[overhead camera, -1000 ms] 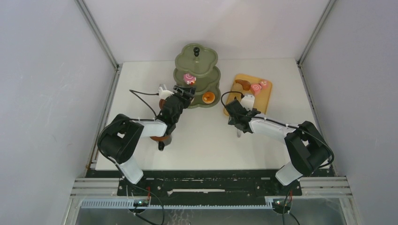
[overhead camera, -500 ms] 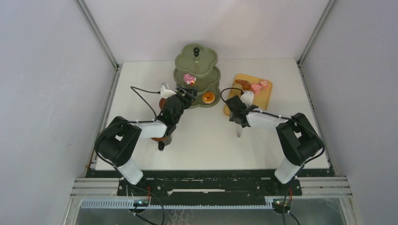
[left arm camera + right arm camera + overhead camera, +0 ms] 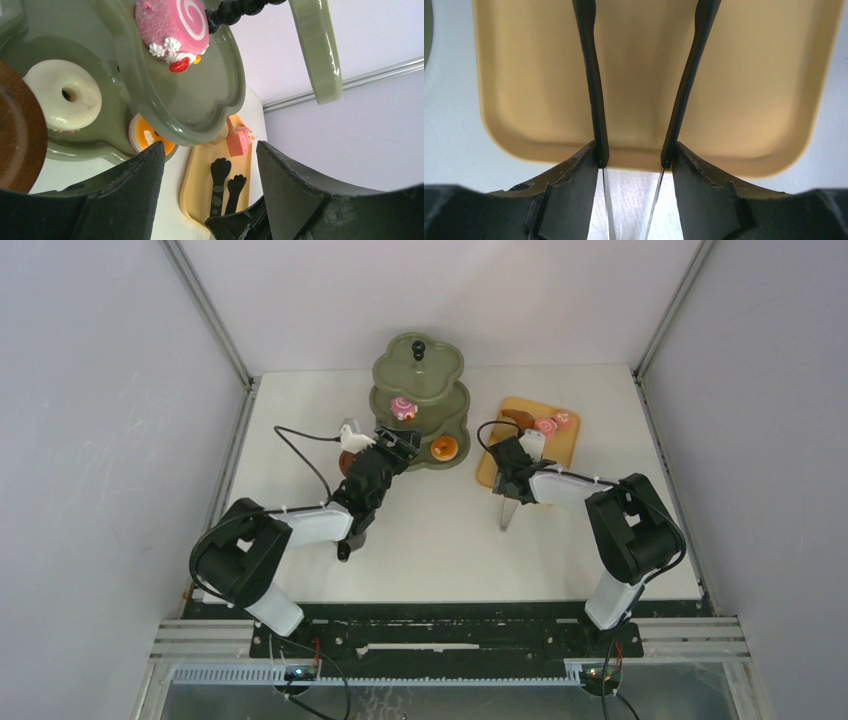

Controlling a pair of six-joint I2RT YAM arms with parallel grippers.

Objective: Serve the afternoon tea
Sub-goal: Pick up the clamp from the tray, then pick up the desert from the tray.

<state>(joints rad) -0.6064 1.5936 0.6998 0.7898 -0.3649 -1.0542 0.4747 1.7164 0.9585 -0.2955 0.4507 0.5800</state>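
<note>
Counter: the white counter carries everything, and my two arms reach over it from the near edge.
Stand: the olive-green three-tier scalloped stand with black knob is upright at the far middle of the counter.
Tray: the flat orange-yellow rectangular tray lies on the counter just right of the stand, apart from it.
Tongs: the black tongs reach out over the near end of the tray with their two arms apart. Their handle end sticks back over the bare counter.
Right claw: my right claw pinches the tongs, one finger pressed against the outer side of each arm.
Left claw: my left claw is spread with nothing between its fingers, close to the stand's near left side and facing the tiers.
Saucer: the edge of a brown round saucer shows just beside the bottom tier.
Cakes: one pink swirl cake sits on the middle tier, and two more pink ones sit at the far end of the tray.
Bun: a brown bun lies at the tray's far left corner, beside the pink cakes.
Donuts: a small white donut rests on the bottom tier, and an orange donut sits on that tier's right lobe.
</note>
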